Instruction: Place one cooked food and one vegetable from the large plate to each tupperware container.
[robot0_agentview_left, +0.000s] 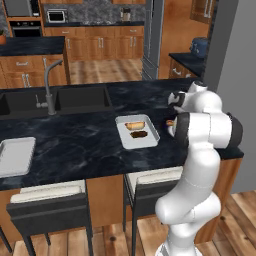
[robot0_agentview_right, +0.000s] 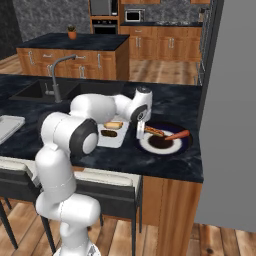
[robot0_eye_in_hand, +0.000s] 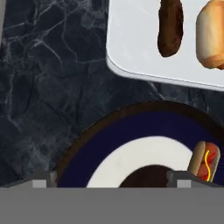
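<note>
gripper: gripper (robot0_agentview_right: 140, 131) wide open, empty, hanging over the left part of the large plate (robot0_agentview_right: 186, 143), centre of right base frame.
hand view: finger tips (robot0_eye_in_hand: 40, 180) at bottom corners, well apart, nothing between them but plate surface.
plate contents: hot dog (robot0_agentview_right: 154, 131) at upper left of plate, carrot-like orange piece (robot0_agentview_right: 177, 135) to its right, dark round patch (robot0_eye_in_hand: 146, 177) low centre in hand view is the plate's own brown centre.
near tupperware: near tray (robot0_agentview_left: 137, 131) just left of the plate, already holding a bun-like piece (robot0_agentview_left: 134, 125) and a dark elongated piece (robot0_agentview_left: 138, 134).
far tupperware: second tray (robot0_agentview_left: 15, 156) at left edge of left base frame, well apart from the plate, looks unfilled.
progress: judged about halfway; near tray loaded, far tray still to fill.
risk 1: hot dog off-centre to the right finger; straight descent could clip it and shove it rather than straddle it.
risk 2: rounded food may roll or squirt out on closing.
risk 3: long carry to far tray; weak pinch means a drop on the counter.
risk 4: wrong pick gives two of the same kind in one tray.
</note>
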